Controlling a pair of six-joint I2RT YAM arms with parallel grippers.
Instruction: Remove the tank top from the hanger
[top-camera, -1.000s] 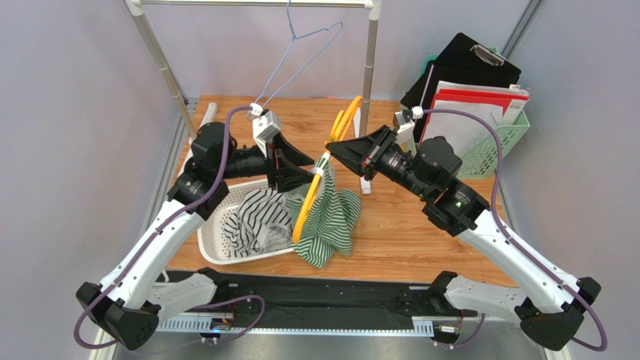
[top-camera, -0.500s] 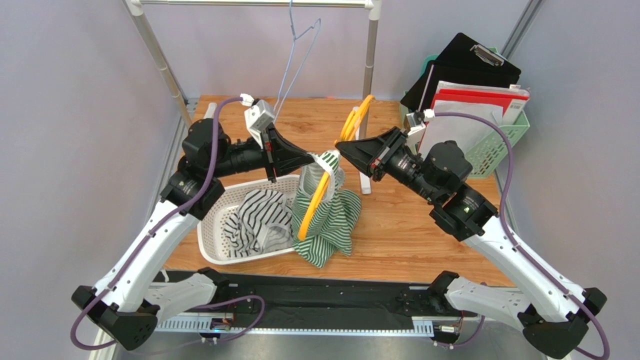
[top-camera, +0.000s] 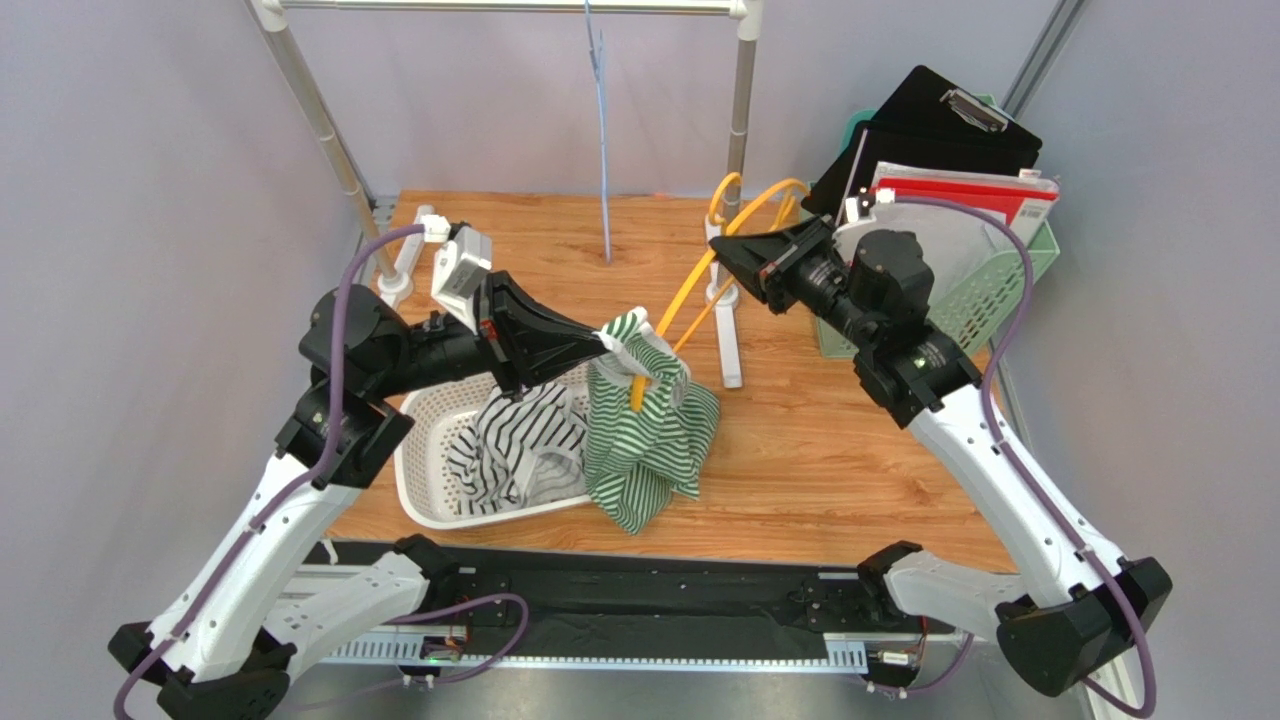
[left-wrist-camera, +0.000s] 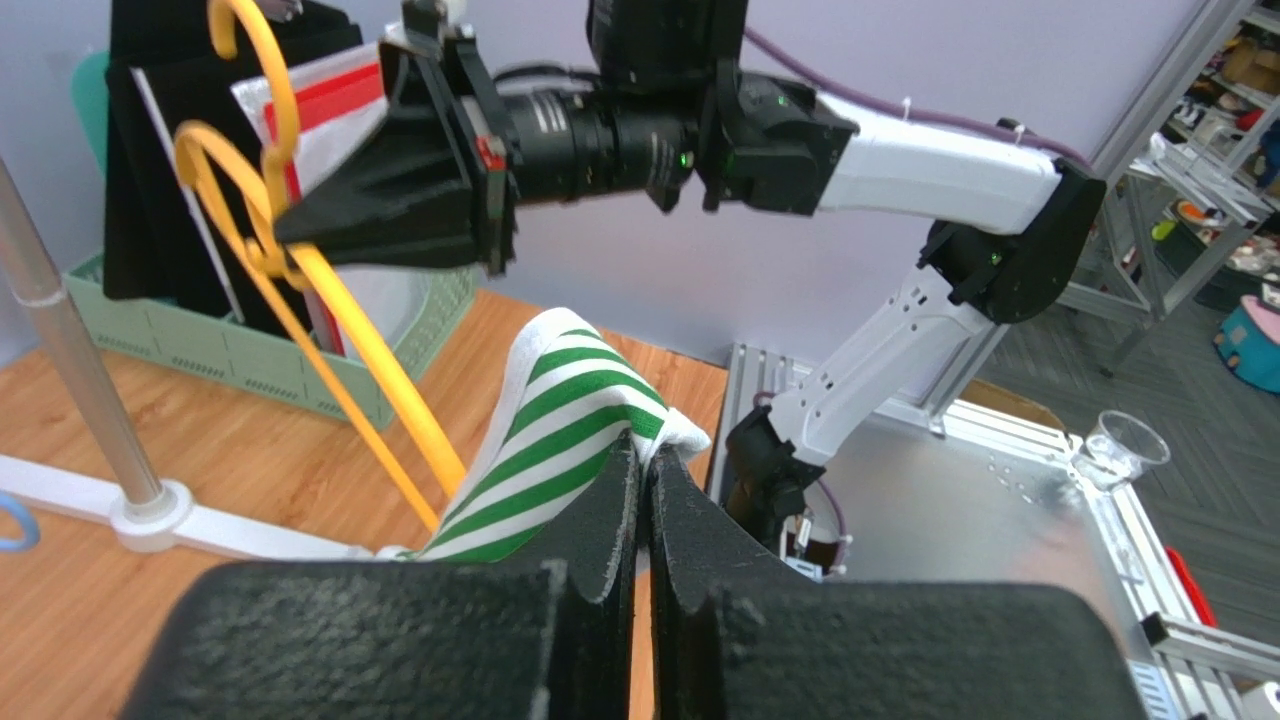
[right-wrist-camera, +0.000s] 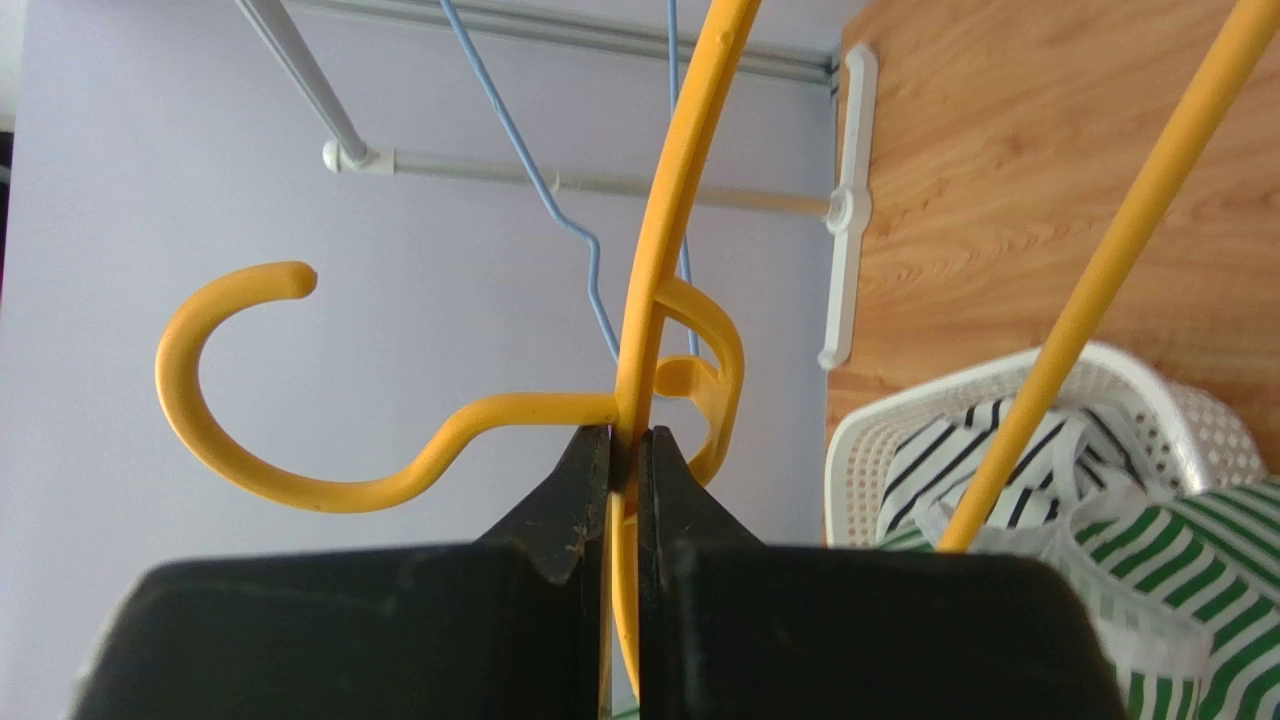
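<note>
A: Entry one, the left jaws?
B: Closed, with a fold of the tank top pinched at their tips, at the cloth's upper edge.
A: The right jaws?
B: Closed on the hanger, yellow, gripped at the neck just below its hook. They hold it raised over the far middle of the worktop.
A: Where is the tank top?
B: Green and white stripes, in the middle of the scene between the two arms. One yellow arm of the hanger runs down into its top opening. The cloth hangs from there toward the near side, just right of the basket. I cannot tell whether its lower end touches the wood.
A: Basket contents?
B: White plastic, on the left of the worktop, holding a black and white striped garment.
A: Farther out?
B: A blue wire hanger on the clothes rail along the far side. One rail post stands just behind the yellow hanger.
A: Right side?
B: A green crate at the far right, holding red and white folders and a black clipboard.
</note>
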